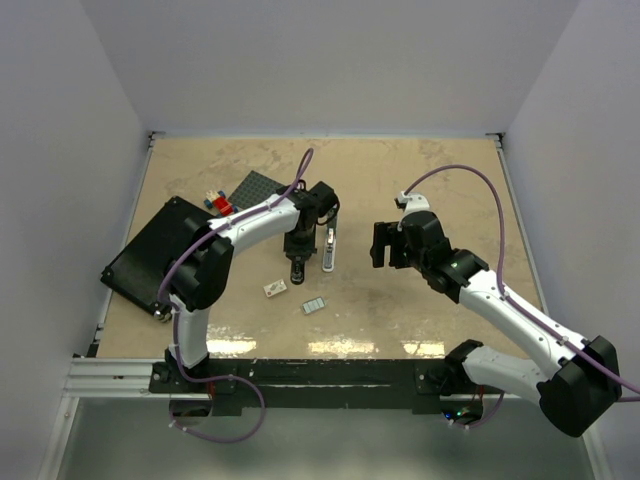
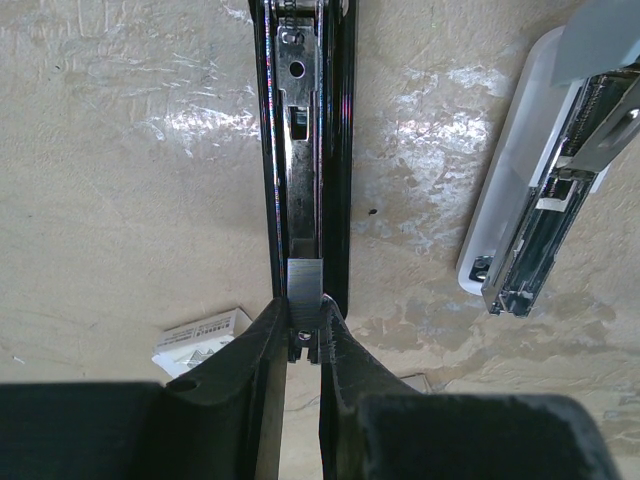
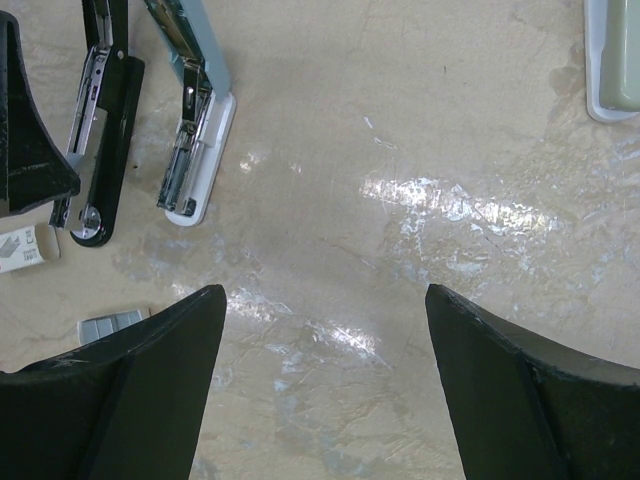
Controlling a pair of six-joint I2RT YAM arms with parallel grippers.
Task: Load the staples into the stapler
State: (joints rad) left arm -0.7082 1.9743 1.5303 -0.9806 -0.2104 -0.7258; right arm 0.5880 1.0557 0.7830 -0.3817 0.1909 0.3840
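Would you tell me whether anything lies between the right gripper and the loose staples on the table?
Nothing visible does: only bare tabletop lies between the open right gripper and the staples; the white stapler sits off that line.

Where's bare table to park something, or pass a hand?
Bare: far strip between right gripper and back wall; centre patch between staples and right arm. Crowded: left gripper on black stapler, white stapler, white box, close together.

The top external camera is looking down from above the near edge, covering the whole counter (image 1: 430, 180). The left wrist camera is hanging very close over the black stapler (image 2: 300, 150), facing down. The right wrist camera is sitting farther back, sharing both that and the white stapler (image 3: 205, 140).
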